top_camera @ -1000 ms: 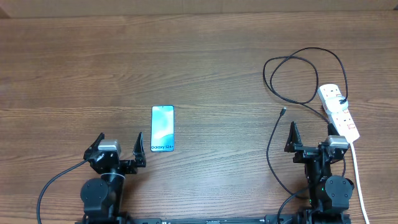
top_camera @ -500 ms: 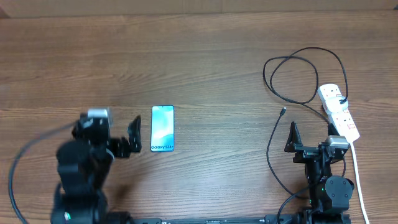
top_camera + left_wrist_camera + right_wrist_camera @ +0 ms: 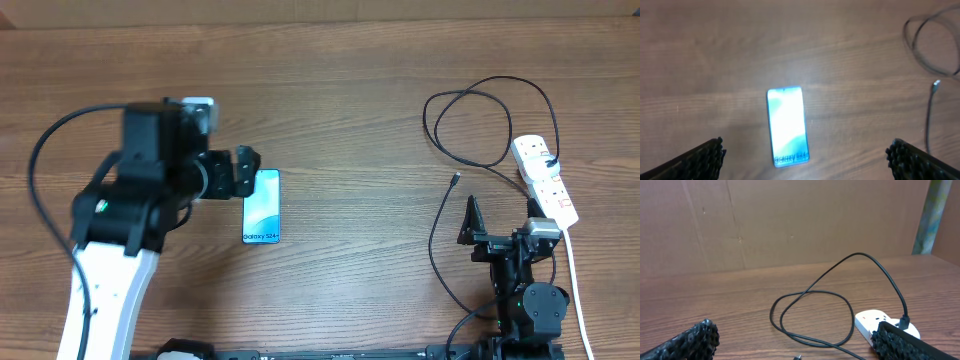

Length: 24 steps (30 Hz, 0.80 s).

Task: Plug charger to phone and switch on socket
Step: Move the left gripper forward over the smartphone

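The phone [image 3: 261, 206] lies flat on the wooden table, screen up, its "Galaxy S24+" text at the near end. My left gripper [image 3: 235, 172] is open and empty, held above the phone's far end. In the left wrist view the phone [image 3: 786, 125] sits between the spread fingers of that gripper [image 3: 805, 147]. The charger cable [image 3: 428, 112] loops at the right, its connector [image 3: 456, 179] lying free on the table. Its other end is plugged into the white socket [image 3: 545, 180]. My right gripper [image 3: 502, 225] is open and empty, low at the front, just left of the socket [image 3: 872, 322].
The socket's thick white cord [image 3: 575, 285] runs to the front edge past the right arm. The charger loop [image 3: 772, 315] lies ahead of the right gripper [image 3: 795, 335]. A brown cardboard wall [image 3: 790, 220] stands behind the table. The connector also shows in the left wrist view [image 3: 937, 84].
My left arm has lifted from its low pose at the front and swung forward and right, over the phone. The right arm, cable and socket have not moved.
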Tool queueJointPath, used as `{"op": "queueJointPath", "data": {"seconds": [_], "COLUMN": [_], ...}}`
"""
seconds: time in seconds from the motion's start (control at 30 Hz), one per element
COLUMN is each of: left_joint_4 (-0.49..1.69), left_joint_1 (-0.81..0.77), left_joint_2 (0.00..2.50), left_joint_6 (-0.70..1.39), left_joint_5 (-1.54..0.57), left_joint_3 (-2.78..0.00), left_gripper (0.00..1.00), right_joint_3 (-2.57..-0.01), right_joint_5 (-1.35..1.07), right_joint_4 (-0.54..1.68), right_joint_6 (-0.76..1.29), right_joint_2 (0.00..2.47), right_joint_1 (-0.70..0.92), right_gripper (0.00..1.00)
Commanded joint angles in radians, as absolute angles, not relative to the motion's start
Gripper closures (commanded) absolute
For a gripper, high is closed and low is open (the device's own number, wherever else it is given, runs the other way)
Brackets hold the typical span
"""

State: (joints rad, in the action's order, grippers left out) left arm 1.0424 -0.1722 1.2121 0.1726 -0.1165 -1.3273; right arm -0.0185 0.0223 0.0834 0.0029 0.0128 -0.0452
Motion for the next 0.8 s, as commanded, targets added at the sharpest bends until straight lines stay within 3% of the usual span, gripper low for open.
{"op": "queueJointPath", "data": {"seconds": [0.0, 0.27, 0.77], "left_joint_4": [1.088, 1.091, 1.155], "left_joint_1": [-0.242, -0.283, -0.284], "left_joint_2": [1.288, 1.419, 1.663], "left_joint_6": [0.251, 0.259, 0.33], "left_joint_5": [-0.004, -0.104, -0.016], "left_joint_3": [-1.385, -1.383, -1.383], "left_gripper": [0.0, 0.01, 0.0], "right_joint_3": [-0.008, -0.008, -0.008], "right_joint_5": [0.016, 0.016, 0.017], "right_joint_4": [0.081, 0.081, 0.081], "right_joint_6": [-0.001, -0.001, -0.001], "right_joint_2": [0.003, 0.003, 0.003], "right_joint_1": [-0.048, -0.048, -0.048], "right_gripper": [0.0, 0.0, 0.0]}}
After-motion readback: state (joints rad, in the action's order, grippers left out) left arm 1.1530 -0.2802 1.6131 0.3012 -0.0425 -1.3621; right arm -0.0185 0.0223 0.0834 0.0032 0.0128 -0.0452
